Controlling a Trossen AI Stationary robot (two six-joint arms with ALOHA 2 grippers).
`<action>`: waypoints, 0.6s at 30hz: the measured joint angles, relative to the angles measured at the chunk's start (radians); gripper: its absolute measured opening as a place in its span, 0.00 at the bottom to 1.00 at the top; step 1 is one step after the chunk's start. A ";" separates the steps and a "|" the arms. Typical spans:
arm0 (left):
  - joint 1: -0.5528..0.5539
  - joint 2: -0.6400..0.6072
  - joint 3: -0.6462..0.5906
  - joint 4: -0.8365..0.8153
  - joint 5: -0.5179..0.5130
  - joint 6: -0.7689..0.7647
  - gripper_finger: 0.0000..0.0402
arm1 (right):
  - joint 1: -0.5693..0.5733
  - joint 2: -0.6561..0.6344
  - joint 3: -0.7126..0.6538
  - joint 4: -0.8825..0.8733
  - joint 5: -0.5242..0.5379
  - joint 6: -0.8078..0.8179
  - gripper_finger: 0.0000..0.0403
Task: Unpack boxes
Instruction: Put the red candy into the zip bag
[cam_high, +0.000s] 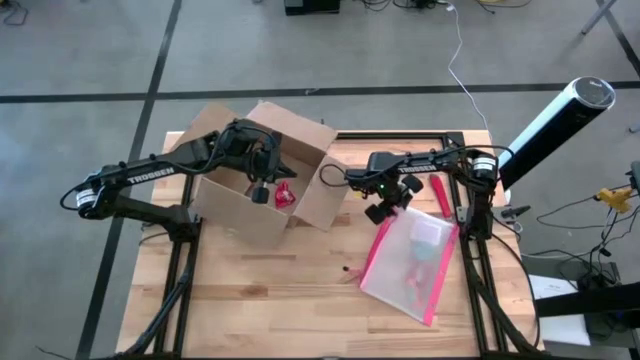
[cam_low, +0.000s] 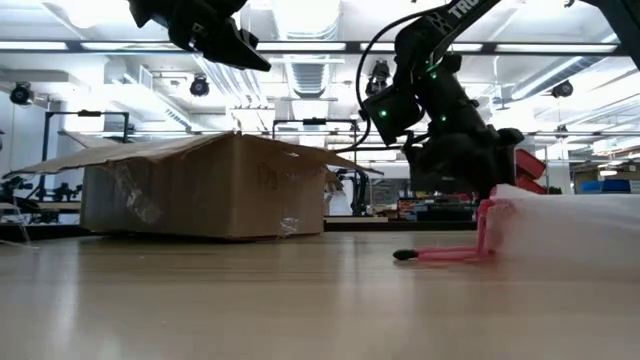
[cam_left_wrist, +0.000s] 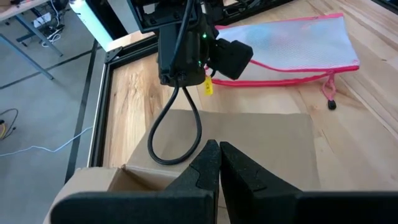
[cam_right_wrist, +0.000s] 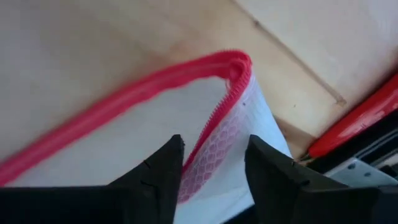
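Note:
The brown cardboard box stands open on the table's far left part, flaps spread, with a red item lying inside. My left gripper hovers shut over the box's opening, holding nothing. The pink-edged translucent pouch lies on the table to the box's right. My right gripper is open at the pouch's far corner, one finger on either side of the pink zip edge. My right gripper comes from above at the pouch's far corner, whose mesh edge runs up into the gap between the two spread fingers. Whether a finger touches the mesh, I cannot tell. The rest of the pouch lies on the table.
A red pen-like thing lies by the right arm's base. The pouch's pink pull cord trails on the table between pouch and box. Bare wood stretches along the near edge.

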 joint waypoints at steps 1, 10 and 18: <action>0.000 0.000 0.000 0.000 0.000 0.000 0.00 | 0.000 0.000 0.000 -0.006 -0.009 -0.008 0.28; 0.000 0.000 0.000 0.003 0.000 0.001 0.00 | 0.000 -0.001 0.000 -0.007 -0.036 -0.057 0.02; 0.006 0.003 -0.004 -0.019 0.000 0.042 0.00 | 0.002 -0.018 0.049 -0.002 -0.037 -0.066 0.00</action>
